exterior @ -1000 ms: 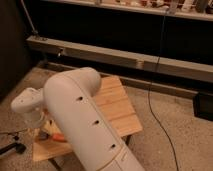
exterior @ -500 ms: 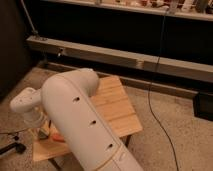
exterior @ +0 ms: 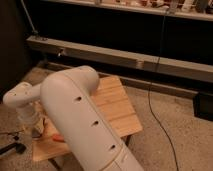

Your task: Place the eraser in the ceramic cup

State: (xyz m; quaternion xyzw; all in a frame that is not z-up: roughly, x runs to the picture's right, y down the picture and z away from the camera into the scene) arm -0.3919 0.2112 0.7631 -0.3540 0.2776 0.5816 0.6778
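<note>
You are looking at a long grey ledge that is running across the dark wall behind everything, with the speckled floor lying below it. The robot's thick white arm is filling the lower middle of the view. It is rising from the bottom edge, bending at a rounded elbow and reaching left and down. The arm is covering much of the wooden worktop, so you are seeing only its right half and a strip at the front left. A thin dark cable is hanging from above and trailing across the floor just right of the worktop.

The hand is pointing downward over the worktop's left edge, below the wrist. It is partly open, but you cannot tell whether it is gripping anything. A small orange carrot is lying on the wood just beside the hand, partly tucked under the arm.

The eraser and the ceramic cup are hidden from you, and the arm is blocking that part of the worktop.
</note>
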